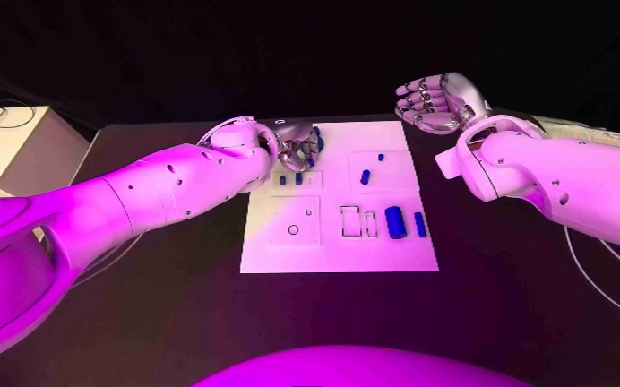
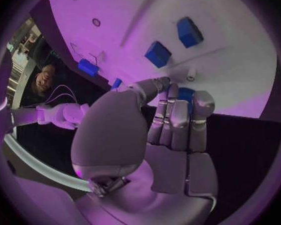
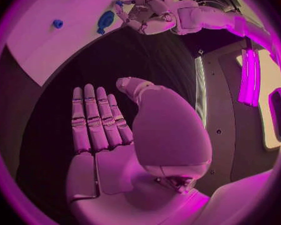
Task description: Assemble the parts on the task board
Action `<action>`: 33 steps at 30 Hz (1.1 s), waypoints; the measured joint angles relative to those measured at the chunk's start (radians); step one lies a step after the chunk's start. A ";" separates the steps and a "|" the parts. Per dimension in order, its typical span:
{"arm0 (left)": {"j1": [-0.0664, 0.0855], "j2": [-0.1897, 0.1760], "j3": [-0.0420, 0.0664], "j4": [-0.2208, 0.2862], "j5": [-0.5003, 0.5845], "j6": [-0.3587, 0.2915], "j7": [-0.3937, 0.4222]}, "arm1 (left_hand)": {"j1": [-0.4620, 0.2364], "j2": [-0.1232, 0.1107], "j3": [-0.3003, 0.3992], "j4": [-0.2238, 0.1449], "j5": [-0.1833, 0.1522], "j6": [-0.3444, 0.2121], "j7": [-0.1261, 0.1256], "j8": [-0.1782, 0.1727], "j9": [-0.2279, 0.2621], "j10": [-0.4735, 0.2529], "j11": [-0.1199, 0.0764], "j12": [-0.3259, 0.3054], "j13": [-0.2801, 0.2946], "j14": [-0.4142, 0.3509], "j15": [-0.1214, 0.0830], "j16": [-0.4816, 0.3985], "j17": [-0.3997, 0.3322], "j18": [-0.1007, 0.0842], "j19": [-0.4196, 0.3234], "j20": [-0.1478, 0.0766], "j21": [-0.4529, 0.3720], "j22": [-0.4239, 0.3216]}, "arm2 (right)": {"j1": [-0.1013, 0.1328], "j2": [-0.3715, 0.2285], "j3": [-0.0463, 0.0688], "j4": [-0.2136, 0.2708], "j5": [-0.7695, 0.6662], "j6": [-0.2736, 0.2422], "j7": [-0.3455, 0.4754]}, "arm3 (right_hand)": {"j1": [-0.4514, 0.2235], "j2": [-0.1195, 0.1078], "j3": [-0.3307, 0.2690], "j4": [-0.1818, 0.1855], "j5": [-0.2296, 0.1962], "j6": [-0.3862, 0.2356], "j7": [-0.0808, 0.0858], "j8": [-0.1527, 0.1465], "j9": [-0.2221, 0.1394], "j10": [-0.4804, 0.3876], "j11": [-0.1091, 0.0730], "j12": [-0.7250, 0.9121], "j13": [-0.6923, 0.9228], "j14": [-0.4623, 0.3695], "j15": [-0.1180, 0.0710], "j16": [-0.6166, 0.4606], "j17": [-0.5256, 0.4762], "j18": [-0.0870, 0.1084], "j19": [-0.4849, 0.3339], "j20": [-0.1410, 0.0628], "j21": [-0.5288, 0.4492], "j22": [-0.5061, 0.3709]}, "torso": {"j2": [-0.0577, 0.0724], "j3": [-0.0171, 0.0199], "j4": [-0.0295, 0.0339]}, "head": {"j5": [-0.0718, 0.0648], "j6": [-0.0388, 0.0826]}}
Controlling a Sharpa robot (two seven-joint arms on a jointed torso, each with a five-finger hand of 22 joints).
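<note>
Head view, board: the task board lies at the table's middle, with small blue parts at its far half and along its right side.
Head view, left hand: the left hand sits over the board's far-left corner, at about 11 o'clock from the board's centre; a blue part shows against its fingers.
Head view, right hand: the right hand hangs off the board at about 1 o'clock, well apart from every part, so the left is the nearer.
Left wrist view, grip: the fingers are curled together and a blue part shows just behind their tips; whether they hold it or only touch it, I cannot tell.
Left wrist view, next parts: 2 blue blocks stand on the board just beyond the fingertips.
Right wrist view, pose: the right hand is part open, fingers bent forward at the knuckles and side by side, holding nothing, over bare black table.
Right wrist view, relation: the board's corner and the left hand lie far ahead of the fingertips.
Judgement: the coming move looks to be the left hand's.
</note>
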 measured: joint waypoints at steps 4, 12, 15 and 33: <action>0.001 -0.021 0.030 0.022 0.019 0.004 0.000 | -0.001 -0.001 -0.005 0.002 0.000 0.001 -0.001 0.000 0.001 0.000 0.000 -0.005 0.001 0.000 0.000 0.000 0.000 0.000 0.000 0.000 0.000 0.000 | 0.000 -0.001 0.000 0.000 0.000 0.000 0.000 | 0.000 0.000 0.000 0.000 0.000 0.000 0.000 0.000 0.000 0.000 0.000 0.000 0.000 0.000 0.000 0.000 0.000 0.000 0.000 0.000 0.000 0.000 | -0.001 -0.0006 0.0020 | -0.002 0.002; 0.001 -0.060 0.068 0.049 0.052 0.016 -0.005 | -0.005 -0.005 -0.006 0.003 0.000 0.004 -0.004 0.000 0.002 0.003 -0.003 -0.009 0.001 0.000 0.000 0.000 -0.001 0.000 0.000 0.000 0.000 0.000 | 0.000 -0.003 0.000 0.000 0.000 0.000 0.000 | 0.000 0.000 0.000 0.000 0.000 0.000 0.000 0.000 0.000 0.000 0.000 0.000 0.000 0.000 0.000 0.000 0.000 0.000 0.000 0.000 0.000 0.000 | -0.001 -0.0006 0.0046 | -0.001 0.005; 0.001 -0.074 0.073 0.050 0.061 0.025 -0.008 | -0.008 -0.002 -0.008 0.006 0.000 0.004 -0.003 0.000 0.002 0.003 -0.003 -0.009 0.001 0.000 0.000 0.000 -0.001 0.000 0.003 0.004 0.000 0.000 | 0.000 -0.004 0.000 -0.001 0.000 0.000 0.000 | 0.000 0.000 0.000 0.000 0.000 0.000 0.000 0.000 0.000 0.000 0.000 0.000 0.000 0.000 0.000 0.000 0.000 0.000 0.000 0.000 0.000 0.000 | -0.002 -0.0006 0.0049 | 0.000 0.005; 0.000 -0.069 0.053 0.011 0.064 0.063 -0.019 | -0.010 0.000 -0.008 0.006 0.000 0.012 -0.006 -0.004 0.004 0.010 -0.003 -0.018 0.003 0.000 0.000 0.000 -0.009 0.000 0.003 0.003 0.000 -0.004 | 0.000 -0.006 0.000 0.000 0.000 0.001 0.000 | 0.000 0.000 0.000 0.000 0.000 0.003 -0.003 0.000 -0.001 0.000 0.000 0.000 0.000 0.000 0.000 -0.004 -0.003 0.000 0.000 0.000 0.000 -0.005 | 0.000 -0.0002 0.0023 | 0.010 0.006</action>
